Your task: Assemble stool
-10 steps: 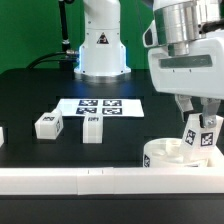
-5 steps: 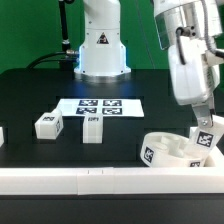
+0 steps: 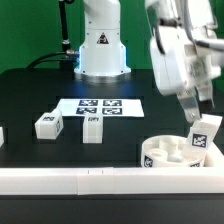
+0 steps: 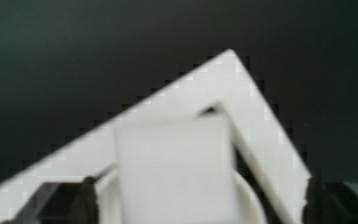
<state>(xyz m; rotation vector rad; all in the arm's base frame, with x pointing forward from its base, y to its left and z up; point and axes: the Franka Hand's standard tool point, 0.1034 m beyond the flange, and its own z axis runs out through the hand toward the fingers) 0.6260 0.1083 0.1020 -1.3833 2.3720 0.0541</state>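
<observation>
The round white seat disc (image 3: 168, 156) lies at the front on the exterior view's right, just behind the rail. One tagged white leg (image 3: 204, 136) stands tilted in it at its right side. My gripper (image 3: 202, 112) hangs slanted right over that leg's top. In the wrist view the leg (image 4: 176, 160) stands between my gripper's (image 4: 202, 205) dark fingers (image 4: 60, 202), with a gap showing at each side, the wider at the right, so the jaws stand open around it. Two more loose legs (image 3: 47, 125) (image 3: 92, 128) lie on the black table to the exterior view's left.
The marker board (image 3: 103, 106) lies flat behind the loose legs, in front of the arm's white base (image 3: 101, 50). A long white rail (image 3: 90, 181) runs along the table's front edge. A small white piece shows at the far left edge (image 3: 2, 134).
The seat disc still lies flat. The jaws have widened off the leg and the gripper has turned and risen a little.
</observation>
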